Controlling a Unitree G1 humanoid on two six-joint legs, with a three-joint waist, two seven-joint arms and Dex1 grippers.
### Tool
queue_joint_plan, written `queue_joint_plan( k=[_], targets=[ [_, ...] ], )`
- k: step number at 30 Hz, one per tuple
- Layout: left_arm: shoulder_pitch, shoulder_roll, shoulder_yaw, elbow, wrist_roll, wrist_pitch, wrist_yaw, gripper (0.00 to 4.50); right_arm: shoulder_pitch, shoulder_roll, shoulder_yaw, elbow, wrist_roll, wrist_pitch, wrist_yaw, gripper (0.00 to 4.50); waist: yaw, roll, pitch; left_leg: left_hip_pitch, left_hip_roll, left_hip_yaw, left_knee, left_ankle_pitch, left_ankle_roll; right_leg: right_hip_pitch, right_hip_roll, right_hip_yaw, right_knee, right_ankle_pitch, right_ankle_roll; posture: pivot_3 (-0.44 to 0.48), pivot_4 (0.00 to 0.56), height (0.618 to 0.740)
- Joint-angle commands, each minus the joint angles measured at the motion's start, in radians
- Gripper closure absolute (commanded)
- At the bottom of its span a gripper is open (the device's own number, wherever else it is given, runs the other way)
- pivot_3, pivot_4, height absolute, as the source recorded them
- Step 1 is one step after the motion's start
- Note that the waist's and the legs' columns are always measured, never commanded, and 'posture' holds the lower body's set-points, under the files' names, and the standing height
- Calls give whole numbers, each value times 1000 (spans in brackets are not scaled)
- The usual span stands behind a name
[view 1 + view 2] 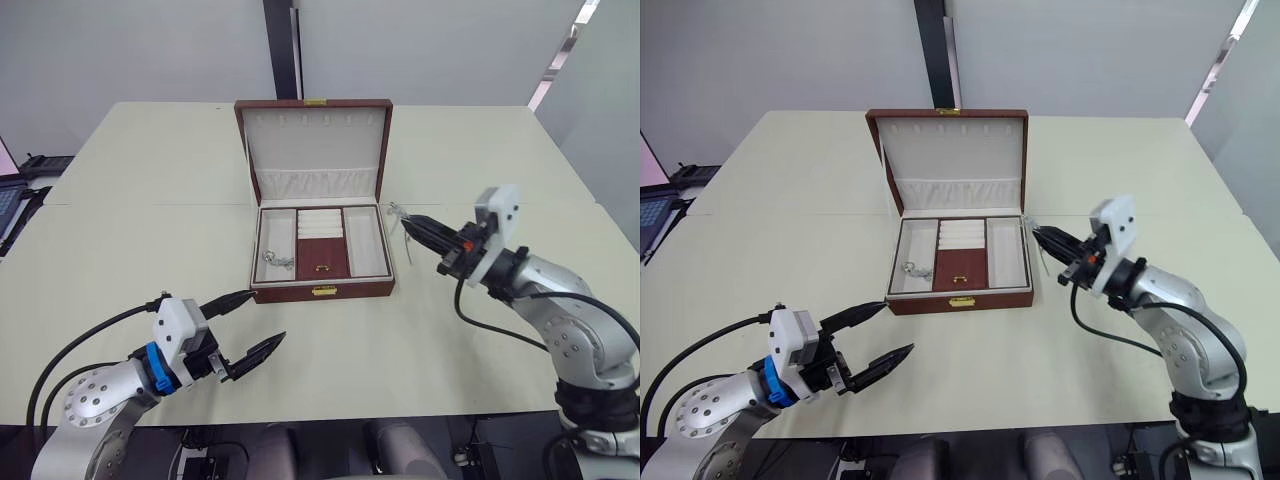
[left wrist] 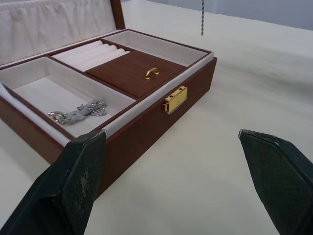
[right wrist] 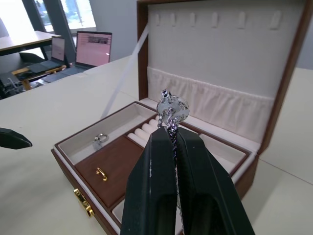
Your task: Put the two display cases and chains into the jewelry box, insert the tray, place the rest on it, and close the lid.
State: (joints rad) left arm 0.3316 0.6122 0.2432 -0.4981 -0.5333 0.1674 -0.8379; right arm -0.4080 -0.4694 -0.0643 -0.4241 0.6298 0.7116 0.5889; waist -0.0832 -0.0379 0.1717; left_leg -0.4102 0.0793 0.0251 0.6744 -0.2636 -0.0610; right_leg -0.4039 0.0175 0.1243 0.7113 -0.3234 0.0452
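Right wrist view: a chain [image 3: 170,110] was pinched between closed fingers, just beside the open jewelry box [image 1: 322,291].

The right gripper [image 1: 410,224] was clamped on the chain, whose loose end dangled off the box's right side, while another chain [image 1: 277,261] already lay in the left compartment. The left gripper [image 1: 252,322] hovered in front of the box, fingers spread wide and holding nothing. To do this step well, I judge the right arm should carry the chain over the empty right compartment [image 1: 366,255], lower until the hanging end pools on the lining, then release, so nothing drapes over the wall where the lid must close.
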Motion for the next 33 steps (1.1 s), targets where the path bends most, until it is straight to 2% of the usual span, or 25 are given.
queue_joint_plan(
  k=[1, 9, 16, 22, 26, 33],
  targets=[
    [47, -19, 36, -70, -15, -9, 28, 0, -60, 16, 18, 27, 10, -15, 22, 4466, 0, 0, 0, 0, 0, 0, 0, 0, 0, 0, 0, 0, 0, 0, 0, 0, 150, 740],
    [144, -58, 66, -135, 0, -17, 78, 0, -105, 61, 97, 158, -44, -84, 85, 4466, 0, 0, 0, 0, 0, 0, 0, 0, 0, 0, 0, 0, 0, 0, 0, 0, 150, 740],
    [164, -66, 68, -149, 5, -23, 96, 0, -62, 78, 135, 274, -105, -164, 143, 4466, 0, 0, 0, 0, 0, 0, 0, 0, 0, 0, 0, 0, 0, 0, 0, 0, 150, 740],
    [168, -64, 71, -154, -4, -13, 101, 0, -54, 84, 124, 298, -125, -178, 147, 4466, 0, 1, 1, 0, 0, 0, 0, 0, 0, -1, 0, 0, 0, 0, 0, 0, 150, 740],
    [158, -53, 73, -149, -16, 1, 99, 0, -56, 87, 108, 296, -120, -169, 143, 3528, 0, 1, 1, 0, 0, 0, 0, 0, 0, -1, 0, 0, 0, 0, 0, 0, 150, 740],
    [132, -27, 88, -124, -38, 72, 104, 0, -35, 69, 85, 270, -112, -164, 156, 1552, 0, 1, 1, 0, 0, 0, 0, 0, 0, -1, 0, 0, 0, 0, 0, 0, 150, 740]
  ],
)
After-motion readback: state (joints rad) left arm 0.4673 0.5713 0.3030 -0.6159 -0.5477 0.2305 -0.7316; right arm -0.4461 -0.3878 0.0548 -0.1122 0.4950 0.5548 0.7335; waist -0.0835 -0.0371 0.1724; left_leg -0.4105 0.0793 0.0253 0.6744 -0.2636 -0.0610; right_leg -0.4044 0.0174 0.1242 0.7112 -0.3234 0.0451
